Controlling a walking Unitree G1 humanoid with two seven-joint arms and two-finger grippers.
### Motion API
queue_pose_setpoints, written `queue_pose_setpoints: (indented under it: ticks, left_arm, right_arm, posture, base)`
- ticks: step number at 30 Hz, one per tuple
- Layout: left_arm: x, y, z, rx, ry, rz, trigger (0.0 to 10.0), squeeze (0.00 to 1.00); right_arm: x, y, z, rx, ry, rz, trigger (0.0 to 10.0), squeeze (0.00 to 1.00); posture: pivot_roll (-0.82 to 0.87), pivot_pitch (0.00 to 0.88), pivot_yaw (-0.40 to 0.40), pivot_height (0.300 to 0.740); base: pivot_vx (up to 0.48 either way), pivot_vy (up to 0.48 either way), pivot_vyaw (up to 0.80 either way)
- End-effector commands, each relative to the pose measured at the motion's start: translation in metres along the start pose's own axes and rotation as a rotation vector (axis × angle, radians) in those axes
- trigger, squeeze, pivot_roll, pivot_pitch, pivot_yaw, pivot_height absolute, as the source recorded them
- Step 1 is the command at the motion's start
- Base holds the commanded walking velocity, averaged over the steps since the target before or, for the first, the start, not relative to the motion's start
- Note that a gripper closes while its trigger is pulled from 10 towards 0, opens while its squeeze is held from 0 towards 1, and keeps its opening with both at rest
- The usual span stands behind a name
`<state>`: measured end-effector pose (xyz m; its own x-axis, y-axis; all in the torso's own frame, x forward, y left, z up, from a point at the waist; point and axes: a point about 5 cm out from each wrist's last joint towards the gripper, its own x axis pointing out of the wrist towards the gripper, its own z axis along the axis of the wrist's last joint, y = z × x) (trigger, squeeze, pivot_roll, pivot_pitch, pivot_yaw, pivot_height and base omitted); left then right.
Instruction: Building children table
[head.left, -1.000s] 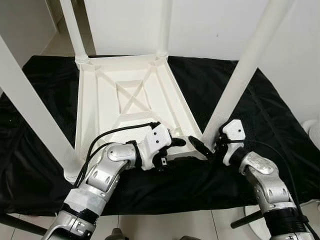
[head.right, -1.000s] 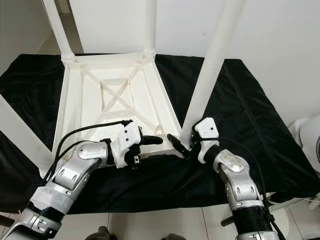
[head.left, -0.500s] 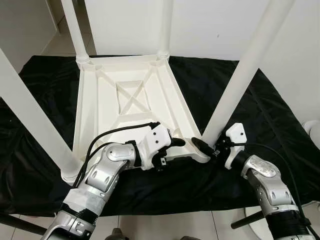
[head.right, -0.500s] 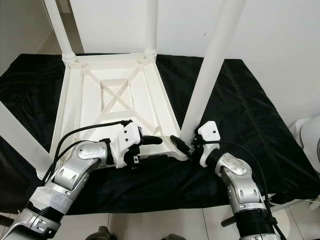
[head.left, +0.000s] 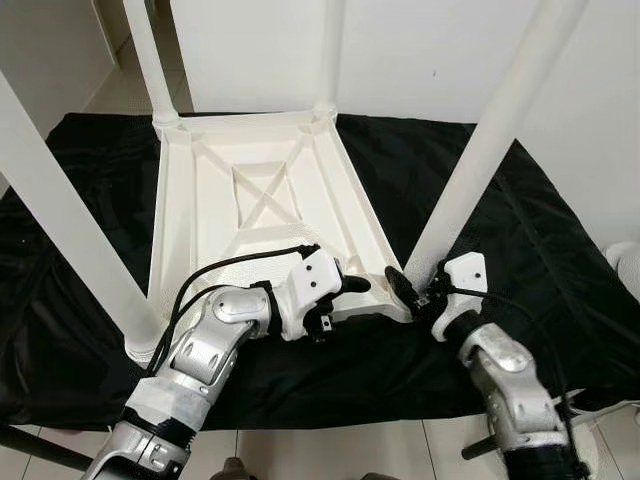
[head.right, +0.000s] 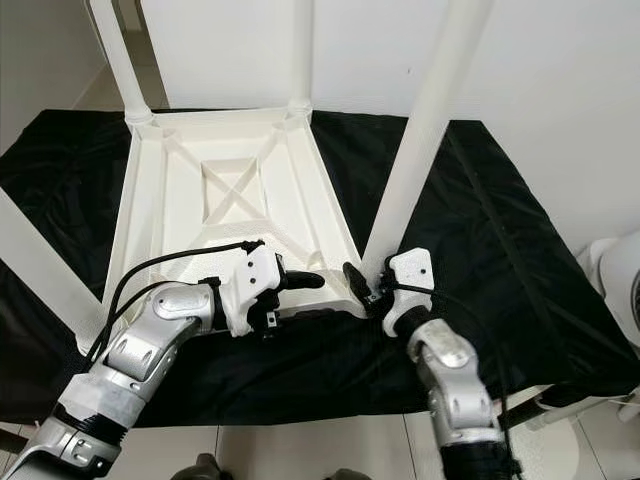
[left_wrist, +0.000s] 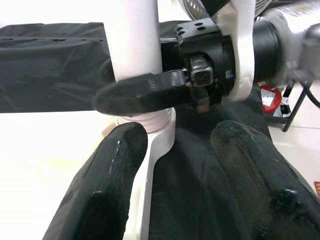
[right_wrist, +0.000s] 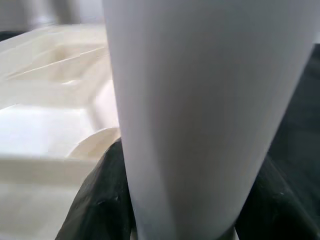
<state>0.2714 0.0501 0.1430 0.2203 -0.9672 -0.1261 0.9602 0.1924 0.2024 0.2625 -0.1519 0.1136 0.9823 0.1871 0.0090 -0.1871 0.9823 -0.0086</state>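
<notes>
White table (head.left: 262, 205) lies upside down on a black cloth (head.left: 560, 270), its 4 legs pointing up. The right gripper (head.left: 415, 292) sits at the base of the near-right leg (head.left: 480, 150), where that leg meets the tabletop corner. In the right wrist view the leg (right_wrist: 200, 115) stands between the 2 black fingers (right_wrist: 97, 200), 1 on each side and close against it, so the gripper holds the leg. The left gripper (head.left: 352, 285) lies just beside the right gripper, on the near edge of the tabletop, pointing toward the same corner. In the left wrist view its fingers (left_wrist: 107, 185) are spread apart with nothing between them; the leg's base (left_wrist: 145, 115) and 1 right finger (left_wrist: 140, 95) sit directly ahead of them. The near-left leg (head.left: 70, 220) rises well apart from the left gripper, at the other near corner. The 2 far legs (head.left: 150, 60) stand beyond both grippers, near a white wall (head.left: 420, 50).
</notes>
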Motion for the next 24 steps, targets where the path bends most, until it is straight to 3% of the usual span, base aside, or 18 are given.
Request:
queue_pose_setpoints:
  ticks: [1,9,13,17,18,24]
  left_arm:
    - [0.002,-0.001,-0.001,0.002,0.001,0.004,10.0,0.0]
    - [0.002,-0.001,-0.001,0.001,0.002,0.002,10.0,0.0]
    - [0.001,-0.005,-0.002,-0.008,0.002,-0.002,10.0,0.0]
    - [0.001,-0.007,-0.003,-0.01,0.003,-0.004,10.0,0.0]
    - [0.001,-0.007,-0.003,-0.009,0.004,-0.004,10.0,0.0]
    - [-0.001,-0.006,-0.003,-0.01,0.006,0.006,10.0,0.0]
  right_arm:
    - [-0.007,-0.005,-0.017,-0.001,0.095,-0.157,10.0,0.0]
    - [-0.009,0.0,-0.016,-0.017,0.094,-0.239,10.0,0.0]
    - [-0.01,0.017,-0.011,0.022,0.069,-0.362,10.0,0.0]
    - [-0.011,0.018,-0.009,0.029,0.057,-0.369,10.0,0.0]
    - [-0.012,0.016,-0.008,0.036,0.044,-0.355,10.0,1.0]
    - [-0.015,0.013,-0.002,0.06,0.0,-0.276,10.0,1.0]
  posture:
    - [-0.02,0.0,-0.016,0.74]
    - [-0.03,0.0,-0.017,0.74]
    - [-0.03,0.0,-0.021,0.74]
    - [-0.03,0.0,-0.023,0.74]
    - [-0.02,0.0,-0.025,0.74]
    - [-0.02,0.0,-0.027,0.74]
  base:
    - [0.0,0.0,0.0]
    - [0.0,0.0,0.0]
    - [0.0,0.0,0.0]
    - [0.0,0.0,0.0]
    - [0.0,0.0,0.0]
    - [0.0,0.0,0.0]
